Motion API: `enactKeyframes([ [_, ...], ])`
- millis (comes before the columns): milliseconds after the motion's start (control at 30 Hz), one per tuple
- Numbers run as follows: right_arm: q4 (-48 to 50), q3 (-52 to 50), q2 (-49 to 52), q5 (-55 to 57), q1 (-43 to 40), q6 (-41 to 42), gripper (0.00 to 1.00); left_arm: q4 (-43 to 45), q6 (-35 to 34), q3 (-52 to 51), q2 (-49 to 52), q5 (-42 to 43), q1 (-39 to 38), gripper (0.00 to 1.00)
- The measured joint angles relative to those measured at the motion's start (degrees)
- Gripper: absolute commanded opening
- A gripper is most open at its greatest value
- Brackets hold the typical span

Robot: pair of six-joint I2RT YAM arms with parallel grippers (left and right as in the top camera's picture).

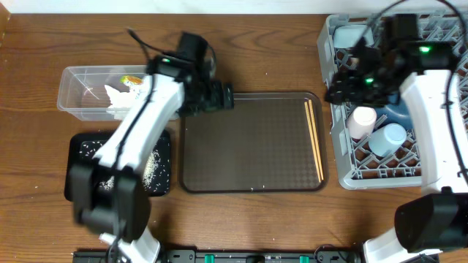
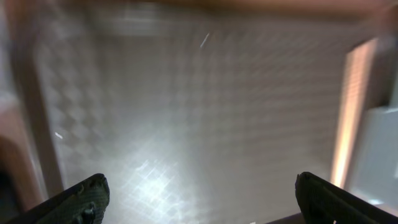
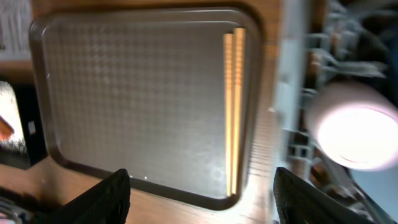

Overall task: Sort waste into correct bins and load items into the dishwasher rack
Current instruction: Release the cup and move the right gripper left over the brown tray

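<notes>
The pair of chopsticks [image 1: 315,139] lies along the right side of the brown serving tray, and the right wrist view shows the chopsticks [image 3: 233,106] as well. My left gripper [image 1: 221,97] hovers open over the tray's left edge; in its own view the left gripper [image 2: 202,205] holds nothing. My right gripper [image 1: 336,91] is open at the dishwasher rack's [image 1: 338,157] left wall, and the right gripper [image 3: 202,199] is empty too. In the rack are a pale-pink cup [image 1: 362,120], a pale-blue cup [image 1: 388,137], a dark-blue bowl [image 1: 400,111] and a light-blue bowl [image 1: 351,35].
The clear tub [image 1: 73,95] at the left holds tissue [image 1: 117,95] and a wrapper [image 1: 131,80]. In front of it the black tray [image 1: 79,172] holds rice [image 1: 152,169]. The brown serving tray [image 1: 248,142] fills the middle. Both wrist views are motion-blurred.
</notes>
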Motion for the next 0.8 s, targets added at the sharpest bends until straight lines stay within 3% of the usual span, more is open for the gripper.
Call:
enactKeyframes([
  [333, 10.25, -9.22, 0.0, 9.66, 15.21, 6.49, 0.75, 2.56, -0.79, 4.31, -25.83, -0.26, 4.74, 0.98],
  [800, 26.43, -28.0, 0.0, 18.97, 22.88, 10.97, 0.7, 1.97, -0.83, 4.28, -31.65, -0.26, 4.76, 0.98],
])
